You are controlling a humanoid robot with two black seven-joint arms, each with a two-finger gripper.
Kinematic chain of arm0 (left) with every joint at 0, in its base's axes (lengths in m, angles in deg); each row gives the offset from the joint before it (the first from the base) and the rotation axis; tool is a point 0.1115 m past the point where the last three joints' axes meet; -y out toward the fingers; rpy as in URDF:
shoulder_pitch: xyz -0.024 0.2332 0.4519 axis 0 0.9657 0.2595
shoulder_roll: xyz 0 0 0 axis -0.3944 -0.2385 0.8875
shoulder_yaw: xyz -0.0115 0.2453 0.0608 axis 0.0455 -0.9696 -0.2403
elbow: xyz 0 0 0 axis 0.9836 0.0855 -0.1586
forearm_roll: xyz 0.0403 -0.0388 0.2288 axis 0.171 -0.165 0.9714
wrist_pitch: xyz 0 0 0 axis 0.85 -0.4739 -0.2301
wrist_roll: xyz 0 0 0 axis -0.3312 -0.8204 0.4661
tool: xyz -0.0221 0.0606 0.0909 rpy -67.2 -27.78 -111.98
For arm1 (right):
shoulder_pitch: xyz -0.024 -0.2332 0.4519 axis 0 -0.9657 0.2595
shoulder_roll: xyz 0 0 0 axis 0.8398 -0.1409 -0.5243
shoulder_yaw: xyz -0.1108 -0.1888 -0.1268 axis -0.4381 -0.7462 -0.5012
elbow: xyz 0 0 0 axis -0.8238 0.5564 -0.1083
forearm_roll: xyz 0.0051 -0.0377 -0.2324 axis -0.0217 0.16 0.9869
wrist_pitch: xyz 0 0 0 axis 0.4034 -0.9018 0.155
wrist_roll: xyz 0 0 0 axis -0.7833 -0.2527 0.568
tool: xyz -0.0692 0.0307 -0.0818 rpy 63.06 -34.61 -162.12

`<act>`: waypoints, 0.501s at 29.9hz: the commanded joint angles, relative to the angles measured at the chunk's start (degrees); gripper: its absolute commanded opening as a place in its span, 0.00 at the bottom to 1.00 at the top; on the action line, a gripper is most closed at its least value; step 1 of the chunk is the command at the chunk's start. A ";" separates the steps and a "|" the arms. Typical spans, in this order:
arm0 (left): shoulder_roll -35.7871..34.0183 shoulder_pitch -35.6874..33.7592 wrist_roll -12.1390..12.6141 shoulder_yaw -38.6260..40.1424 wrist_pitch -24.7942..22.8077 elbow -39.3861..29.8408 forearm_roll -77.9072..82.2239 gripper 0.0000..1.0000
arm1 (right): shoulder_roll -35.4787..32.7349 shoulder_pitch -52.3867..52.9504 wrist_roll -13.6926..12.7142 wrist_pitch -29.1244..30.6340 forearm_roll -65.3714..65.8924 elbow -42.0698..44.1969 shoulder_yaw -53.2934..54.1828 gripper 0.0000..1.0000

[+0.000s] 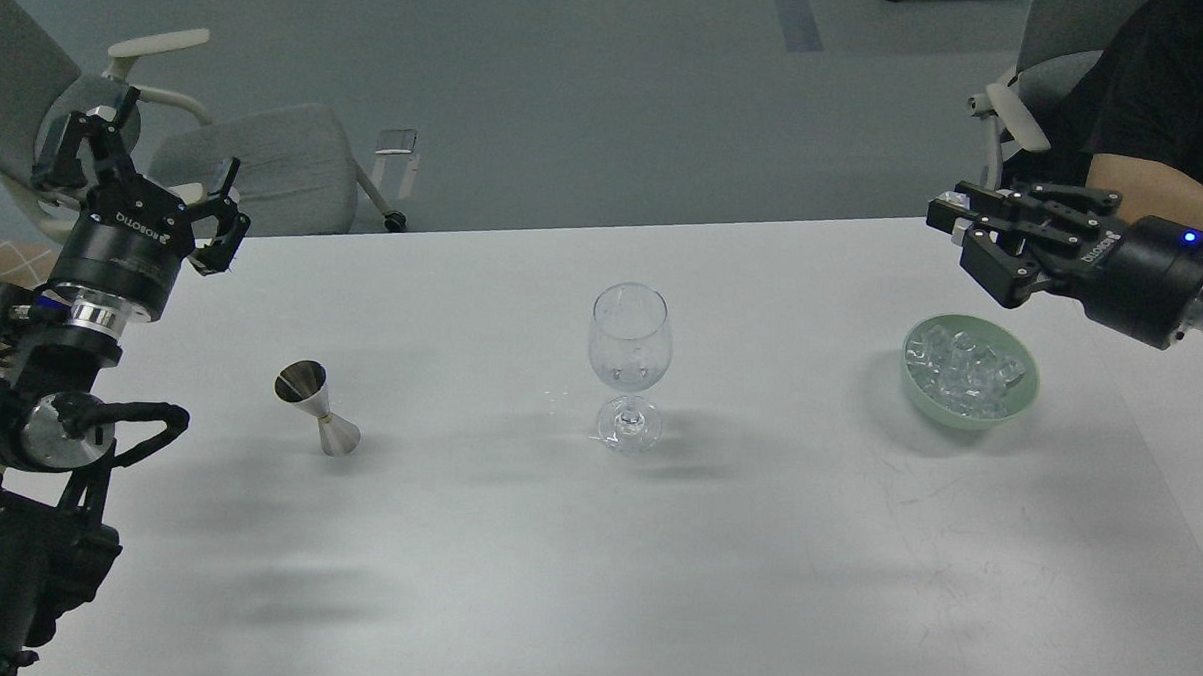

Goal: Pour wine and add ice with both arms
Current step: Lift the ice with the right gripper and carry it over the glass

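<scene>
A clear stemmed glass (630,364) stands upright at the table's middle. A faint glint low in its bowl may be the wine; I cannot tell. A steel jigger (317,408) stands to its left. The ice (966,369) is piled in a pale green bowl (1020,398) at the right. My right gripper (955,233) hovers above the bowl, pointing left, fingers a little apart. A cube sits between them. My left gripper (142,177) is open and empty, held high over the table's far left corner.
A person's bare arm (1157,187) rests at the far right, just behind my right gripper. Grey office chairs (257,166) stand beyond the table's far edge. A second table (1179,418) adjoins on the right. A few droplets (556,396) lie left of the glass.
</scene>
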 commanded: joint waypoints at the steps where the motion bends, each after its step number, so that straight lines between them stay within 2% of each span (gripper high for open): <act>1: -0.16 -0.28 0.00 0.00 0.00 0.01 0.00 0.98 | 2.87 3.03 -0.03 3.29 0.31 -1.16 -0.31 0.05; 9: -0.16 -0.46 0.00 0.00 0.00 0.01 0.00 0.98 | 13.68 7.79 -0.30 8.92 1.01 0.33 -1.10 0.05; 15: -0.16 -0.63 0.00 0.00 0.00 0.01 0.00 0.98 | 20.98 11.82 -0.39 9.02 1.01 4.55 -6.27 0.05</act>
